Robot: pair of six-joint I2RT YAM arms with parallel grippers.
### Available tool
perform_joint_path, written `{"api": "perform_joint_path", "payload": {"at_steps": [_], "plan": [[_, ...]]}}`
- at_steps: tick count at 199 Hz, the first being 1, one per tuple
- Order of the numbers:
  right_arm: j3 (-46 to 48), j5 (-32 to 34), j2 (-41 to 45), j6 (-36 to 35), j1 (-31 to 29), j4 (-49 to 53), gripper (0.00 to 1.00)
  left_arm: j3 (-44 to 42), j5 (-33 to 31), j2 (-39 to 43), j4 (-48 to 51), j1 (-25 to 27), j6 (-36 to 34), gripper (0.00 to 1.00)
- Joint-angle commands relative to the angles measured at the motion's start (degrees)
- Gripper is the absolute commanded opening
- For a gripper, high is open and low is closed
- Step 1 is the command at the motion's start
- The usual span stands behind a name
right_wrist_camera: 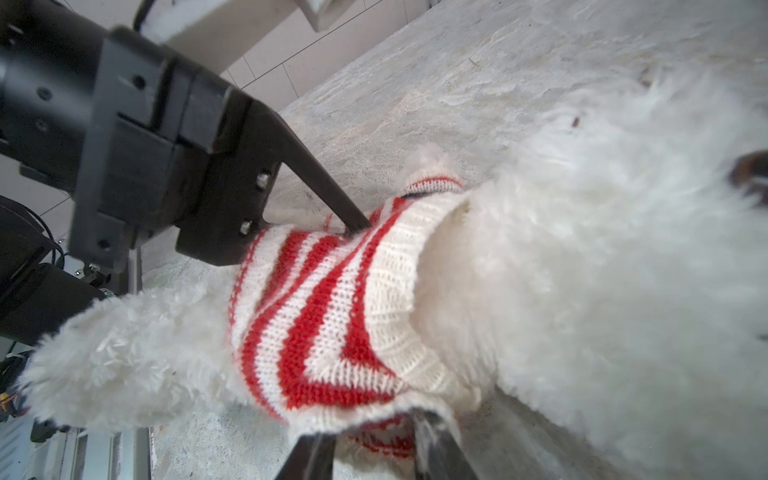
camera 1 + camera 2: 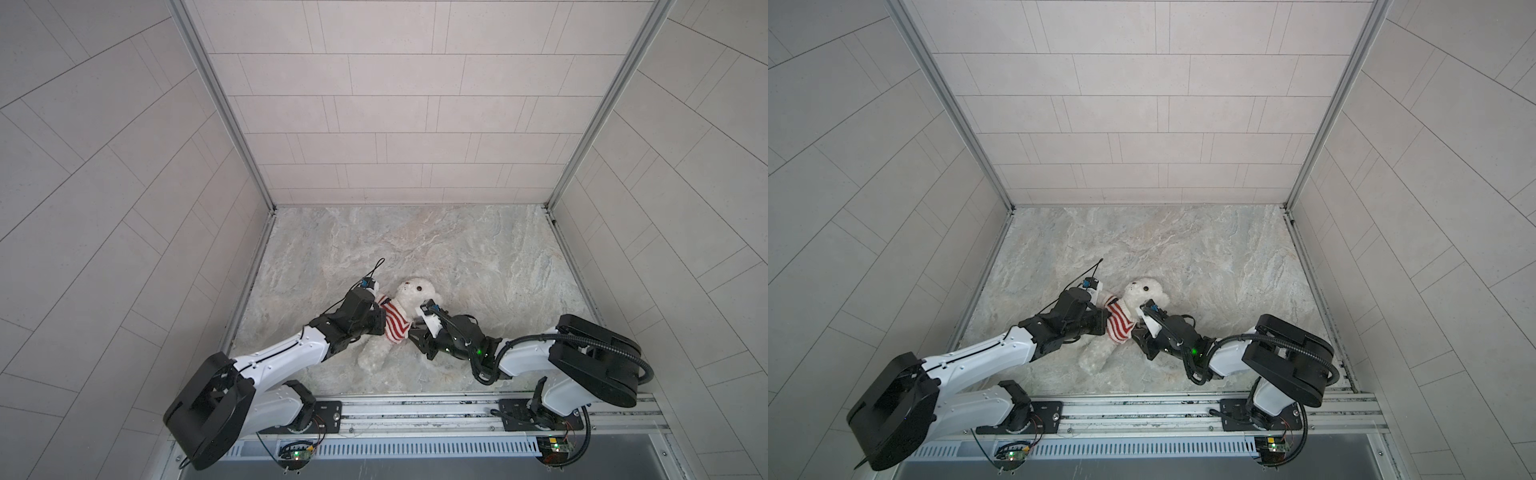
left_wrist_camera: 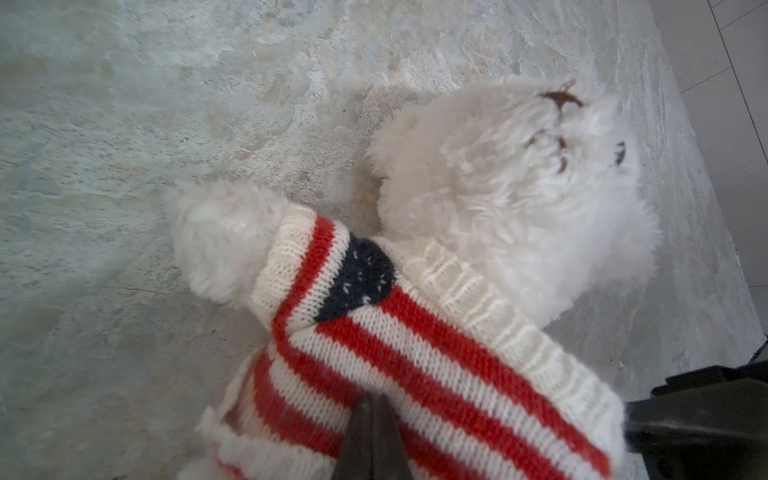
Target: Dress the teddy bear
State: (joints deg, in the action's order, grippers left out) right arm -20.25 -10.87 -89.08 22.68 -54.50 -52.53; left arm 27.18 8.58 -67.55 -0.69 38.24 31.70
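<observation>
The white fluffy teddy bear point(image 2: 415, 291) point(image 2: 1144, 291) lies on its back on the marble table, head toward the far side, with a red-and-white striped sweater point(image 2: 395, 323) point(image 2: 1119, 323) around its torso. One paw sticks out of a sleeve point(image 3: 224, 245). My left gripper point(image 2: 380, 311) point(image 3: 372, 401) is shut, pinching the sweater's striped fabric on the bear's left side; its tips also show in the right wrist view point(image 1: 357, 224). My right gripper point(image 2: 411, 332) point(image 1: 374, 432) is at the bear's other side, jaws apart, the sweater's hem draped over them.
The marble table point(image 2: 457, 257) is walled in by tiled panels at the left, right and back. A metal rail point(image 2: 415, 409) with both arm bases runs along the front edge. The left arm's cable loops above its wrist point(image 2: 376, 268).
</observation>
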Motion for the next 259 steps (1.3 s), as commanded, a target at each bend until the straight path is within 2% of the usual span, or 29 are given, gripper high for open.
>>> {"api": "perform_joint_path", "payload": {"at_steps": [1, 52, 82, 116, 129, 151, 183, 197, 227, 259], "plan": [[-1.8, -1.6, -1.2, 1.4, -0.8, -4.6, 0.36, -2.2, 2.3, 1.1, 1.9, 0.0, 0.7, 0.0], [-2.8, 0.2, -2.8, 1.2, -1.4, -3.6, 0.36, -3.8, 2.9, 2.1, 1.1, 0.0, 1.4, 0.0], [-4.2, 1.1, -3.4, 0.8, -1.4, -1.6, 0.45, -4.1, 3.4, 1.4, -0.1, 0.0, 1.7, 0.01], [-5.8, 0.8, -3.8, 0.4, -1.4, -0.9, 0.47, -4.7, 4.6, 0.8, -2.1, 0.0, 2.4, 0.0], [-6.1, 1.4, -3.8, 0.1, -1.4, -0.1, 0.42, -5.1, 4.8, 0.7, -2.4, 0.0, 2.6, 0.0], [-6.1, 2.4, -3.8, -0.5, -1.4, 1.0, 0.29, -5.6, 4.8, 1.1, -2.6, 0.0, 2.8, 0.0], [-6.8, 2.6, -4.4, -0.9, -1.4, 2.4, 0.23, -5.4, 4.6, 1.5, -2.2, 0.0, 2.8, 0.01], [-7.1, 2.2, -4.5, -1.0, -1.4, 2.5, 0.16, -5.0, 4.4, 1.8, -1.6, 0.0, 2.7, 0.02], [-7.4, 2.2, -3.3, -1.4, -1.4, 4.0, 0.0, -4.0, 3.4, 6.5, 0.8, 0.0, 2.4, 0.17], [-7.0, 3.5, -0.4, -1.8, -1.4, 5.9, 0.0, -2.2, 1.9, 13.9, 7.3, 0.1, 2.2, 0.35]]}}
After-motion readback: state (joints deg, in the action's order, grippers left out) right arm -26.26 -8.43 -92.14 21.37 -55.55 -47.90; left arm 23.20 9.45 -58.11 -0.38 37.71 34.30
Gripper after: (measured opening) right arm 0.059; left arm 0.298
